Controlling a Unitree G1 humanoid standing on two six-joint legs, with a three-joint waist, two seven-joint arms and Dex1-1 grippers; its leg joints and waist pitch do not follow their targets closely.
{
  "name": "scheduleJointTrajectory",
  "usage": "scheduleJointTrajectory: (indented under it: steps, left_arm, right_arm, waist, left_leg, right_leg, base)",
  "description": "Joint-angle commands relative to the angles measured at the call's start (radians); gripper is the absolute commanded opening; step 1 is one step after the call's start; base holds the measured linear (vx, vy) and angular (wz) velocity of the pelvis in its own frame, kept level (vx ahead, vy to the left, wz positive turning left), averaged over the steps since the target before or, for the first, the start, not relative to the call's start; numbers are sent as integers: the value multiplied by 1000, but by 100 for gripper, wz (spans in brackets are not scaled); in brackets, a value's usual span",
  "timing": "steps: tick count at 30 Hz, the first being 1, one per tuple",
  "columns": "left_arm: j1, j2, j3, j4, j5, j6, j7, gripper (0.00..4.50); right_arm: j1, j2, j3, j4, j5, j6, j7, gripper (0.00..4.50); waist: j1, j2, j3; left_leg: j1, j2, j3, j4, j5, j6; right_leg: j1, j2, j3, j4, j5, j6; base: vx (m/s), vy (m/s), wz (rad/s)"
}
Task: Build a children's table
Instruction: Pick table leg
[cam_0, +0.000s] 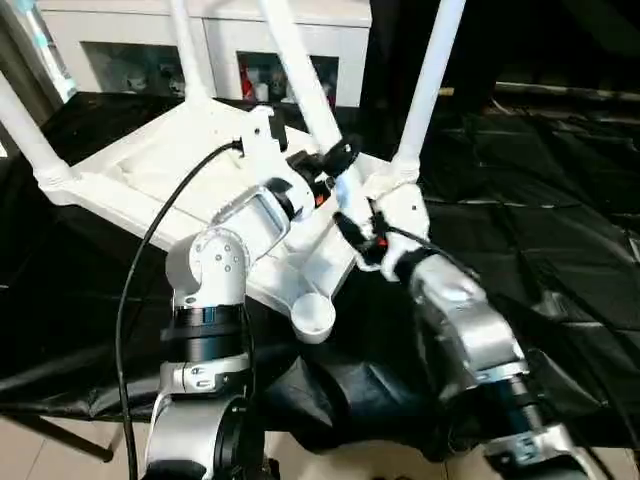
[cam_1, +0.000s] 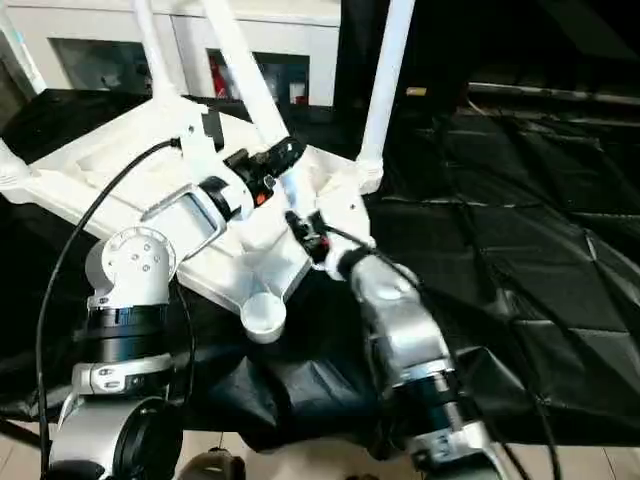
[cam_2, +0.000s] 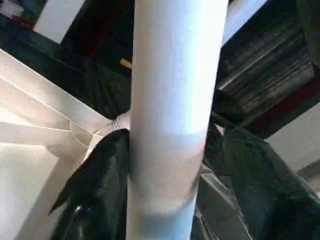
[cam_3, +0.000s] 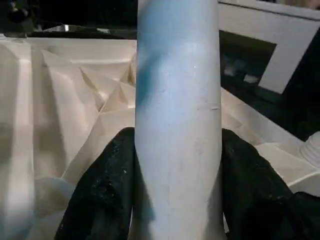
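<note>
Here, view by view, is what you have.

Head views: the white plastic rectangular table top (cam_0: 180, 160) lies ribbed side up and tilted on black sheeting (cam_0: 560, 230). You see three long white tubular legs standing in corner sockets, e.g. (cam_0: 428, 85), and the near round socket (cam_0: 313, 315) is empty. Both grippers meet on a fourth, slanting white leg (cam_0: 300, 75): left gripper (cam_0: 335, 160) higher, right gripper (cam_0: 350, 228) just below it. A white glass-door cabinet (cam_0: 290, 40) stands behind.

Left wrist view: one black finger (cam_2: 100, 185) touches the leg (cam_2: 175, 100); the other stands slightly apart. You cannot call this a firm grip.

Right wrist view: your right fingers (cam_3: 105, 195) press the leg (cam_3: 177, 125) from both sides, holding it above the ribbed top (cam_3: 60, 95).
</note>
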Motion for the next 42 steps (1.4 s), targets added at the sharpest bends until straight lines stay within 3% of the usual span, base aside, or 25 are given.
scheduleJointTrajectory:
  steps: [1, 5, 6, 7, 12, 16, 18, 20, 21, 22, 24, 25, 26, 27, 28, 29, 31, 33, 34, 35, 36, 37, 40, 42]
  left_arm:
    - [-6, -61, -56, 16, 6, 6, 5, 283]
    - [0, -47, -61, 18, 31, -19, 26, 258]
    - [4, -40, -64, 17, 38, -25, 29, 258]
    - [4, -40, -64, 17, 38, -25, 29, 240]
    - [7, -26, -68, 28, 38, -43, 15, 202]
    - [-16, -22, -56, 62, 23, -78, -22, 193]
    - [-20, -13, -55, 64, 18, -78, -39, 191]
    - [-23, 10, -59, 66, 12, -77, -74, 190]
    - [-23, 34, -69, 67, 12, -72, -106, 190]
    - [-23, 36, -70, 67, 12, -72, -110, 190]
    - [-19, 121, -109, 69, 14, -49, -222, 190]
    - [-17, 149, -122, 72, 13, -38, -259, 190]
    - [-17, 150, -123, 72, 13, -37, -261, 190]
    - [-12, 200, -152, 73, 10, -9, -334, 189]
    - [-9, 230, -176, 69, 8, 6, -383, 189]
    - [-10, 251, -190, 65, 1, 22, -420, 189]
    - [-24, 282, -204, 63, -12, 48, -474, 189]
    - [-40, 293, -202, 68, -26, 66, -493, 189]
    - [-50, 301, -202, 70, -36, 73, -509, 189]
    - [-61, 308, -200, 75, -47, 78, -530, 189]
    - [-64, 311, -203, 77, -54, 82, -547, 189]
    - [-66, 313, -205, 79, -58, 83, -557, 189]
    - [-76, 313, -209, 93, -71, 92, -583, 189]
    - [-82, 312, -209, 95, -73, 92, -589, 189]
  right_arm:
    - [-32, 10, 35, 10, -24, -21, -5, 189]
    - [-42, 21, 45, 23, -37, -37, -21, 189]
    - [-42, 25, 50, 19, -45, -39, -23, 189]
    - [-42, 25, 50, 19, -45, -39, -23, 189]
    - [-35, 26, 75, -2, -74, -51, -22, 189]
    - [-35, 24, 51, -13, -52, -37, -16, 189]
    - [-34, 30, 30, -21, -8, -24, 10, 245]
    - [-32, 22, 14, -37, 24, -6, 46, 259]
    - [-30, 17, -2, -50, 57, 25, 75, 265]
    - [-30, 17, -4, -51, 61, 29, 78, 279]
    - [-26, -7, -57, -110, 218, 175, 206, 291]
    - [-22, -28, -59, -135, 266, 226, 262, 291]
    - [-22, -29, -59, -136, 268, 228, 265, 291]
    - [-10, -82, -51, -190, 354, 316, 377, 291]
    - [-10, -116, -52, -210, 392, 376, 420, 291]
    - [-13, -143, -57, -219, 419, 422, 451, 291]
    - [-40, -189, -83, -204, 449, 506, 483, 291]
    - [-66, -202, -109, -184, 467, 546, 490, 291]
    - [-91, -210, -131, -162, 478, 572, 485, 291]
    - [-121, -216, -153, -137, 490, 598, 478, 291]
    - [-132, -225, -156, -132, 498, 608, 484, 291]
    - [-137, -230, -156, -132, 503, 611, 489, 291]
    - [-156, -261, -146, -125, 527, 646, 522, 291]
    - [-166, -277, -131, -113, 524, 665, 543, 291]
  waist:
    - [-2, 1, -92]
    - [-3, 1, -91]
    - [-3, 10, -92]
    - [-5, 5, -91]
    - [-7, 13, -94]
    - [-9, 13, -94]
    - [-11, 11, -94]
    - [-10, 9, -94]
    - [-12, 0, -94]
    - [-9, 7, -95]
    - [-10, 2, -95]
    - [-9, 6, -94]
    - [-8, 5, -94]
    - [-8, 6, -94]
    - [-6, 2, -93]
    - [-1, 4, -95]
    - [2, 1, -95]
    - [2, 5, -93]
    - [2, 2, -94]
    - [2, 17, -94]
    - [1, 19, -94]
    - [2, 11, -94]
    - [1, 3, -90]
    - [3, 0, -93]
  left_leg:
    - [16, 35, -20, -82, -217, -16]
    - [15, 34, -19, -82, -222, -19]
    - [16, 34, -20, -82, -226, -21]
    - [16, 34, -20, -82, -230, -20]
    - [17, 34, -21, -81, -225, -25]
    - [18, 32, -19, -81, -231, -25]
    - [19, 34, -20, -81, -234, -20]
    - [18, 33, -19, -80, -228, -11]
    - [17, 33, -18, -81, -224, -2]
    - [18, 35, -20, -80, -213, 2]
    - [21, 37, -19, -82, -206, 15]
    - [21, 38, -19, -81, -202, 20]
    - [22, 37, -20, -80, -194, 21]
    - [21, 39, -18, -80, -186, 15]
    - [22, 36, -19, -80, -185, 15]
    - [24, 38, -18, -78, -162, 22]
    - [22, 38, -15, -76, -164, 9]
    - [20, 37, -15, -76, -169, -2]
    - [21, 35, -14, -76, -180, -11]
    - [23, 34, -16, -75, -192, -21]
    - [24, 34, -16, -75, -202, -26]
    - [26, 35, -15, -76, -210, -32]
    - [26, 35, -17, -80, -230, -35]
    - [22, 35, -16, -78, -200, -33]
  right_leg:
    - [59, -62, 53, -79, -225, -116]
    - [59, -62, 53, -79, -224, -110]
    - [58, -62, 54, -78, -223, -110]
    - [58, -61, 54, -80, -220, -111]
    - [60, -59, 54, -74, -183, -123]
    - [60, -58, 54, -77, -179, -127]
    - [61, -58, 54, -75, -169, -132]
    - [63, -59, 54, -75, -166, -136]
    - [65, -59, 53, -75, -174, -134]
    - [63, -61, 54, -72, -174, -138]
    - [64, -59, 56, -68, -170, -142]
    - [62, -59, 56, -68, -164, -146]
    - [64, -58, 55, -68, -156, -148]
    - [60, -60, 56, -67, -145, -161]
    - [67, -57, 55, -67, -148, -156]
    - [64, -59, 57, -62, -143, -163]
    - [63, -65, 57, -65, -163, -173]
    - [64, -67, 57, -67, -193, -177]
    - [64, -68, 56, -72, -222, -172]
    - [62, -69, 56, -74, -247, -170]
    - [60, -69, 55, -77, -258, -167]
    - [61, -67, 55, -77, -262, -162]
    - [63, -67, 54, -81, -303, -145]
    - [66, -68, 55, -78, -278, -144]
  base:
    - [0, 0, 0]
    - [0, 0, 0]
    - [0, 0, 0]
    - [0, 0, 0]
    - [0, 0, 0]
    - [0, 0, 0]
    - [0, 0, 0]
    - [0, 0, 0]
    - [0, 0, 0]
    - [0, 0, 0]
    - [0, 0, 0]
    - [0, 0, 0]
    - [0, 0, 0]
    - [0, 0, 0]
    - [0, 0, 0]
    - [0, 0, 0]
    - [0, 0, 0]
    - [0, 0, 0]
    - [0, 0, 0]
    - [0, 0, 0]
    - [0, 0, 0]
    - [0, 0, 0]
    - [0, 0, 0]
    - [0, 0, 0]
